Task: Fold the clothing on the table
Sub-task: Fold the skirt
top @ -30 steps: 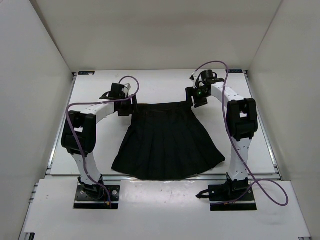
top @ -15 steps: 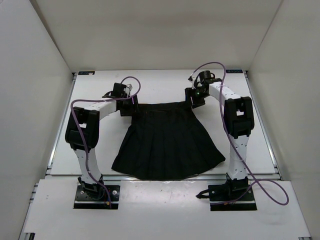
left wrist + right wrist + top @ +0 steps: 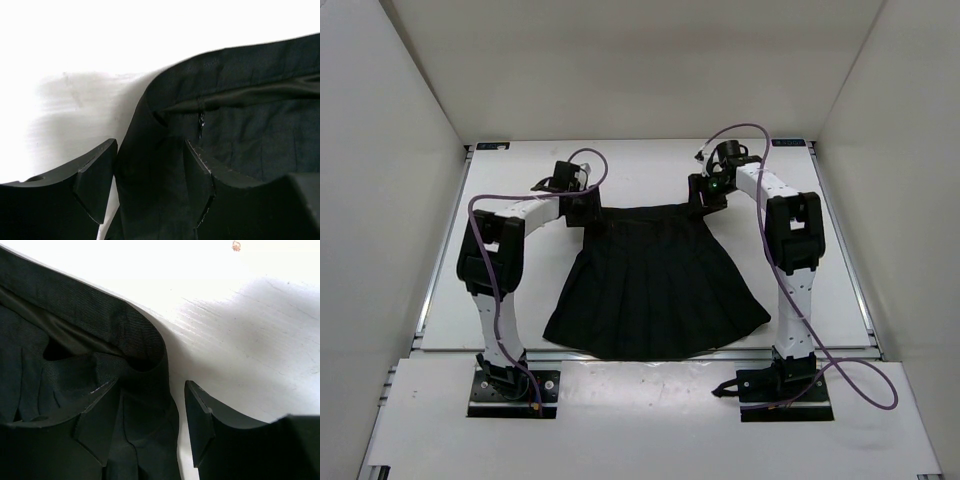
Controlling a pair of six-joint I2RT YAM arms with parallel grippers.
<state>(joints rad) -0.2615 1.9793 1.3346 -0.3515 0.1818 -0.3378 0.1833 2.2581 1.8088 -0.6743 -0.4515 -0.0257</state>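
Observation:
The clothing [image 3: 655,285], a black pleated skirt, lies flat on the white table [image 3: 640,165] with its waistband far from me and its flared hem near. My left gripper [image 3: 582,210] is down at the waistband's left corner. In the left wrist view the left gripper [image 3: 150,170] stands open, its fingers astride that corner of the clothing [image 3: 240,65] near a small zipper pull [image 3: 201,125]. My right gripper [image 3: 710,195] is at the right corner. In the right wrist view the right gripper [image 3: 150,410] is open too, with the clothing's edge [image 3: 100,315] between the fingers and a white gap beside the right finger [image 3: 200,425].
White enclosure walls stand close on the left, right and far sides. Metal rails [image 3: 425,290] run along the table's side edges. Purple cables [image 3: 750,130] loop above both arms. The arm bases [image 3: 515,385] are bolted at the near edge.
Both grippers have shifted slightly inward onto the waistband corners, the left one toward the right, and their jaws have narrowed a little. The skirt has not moved.

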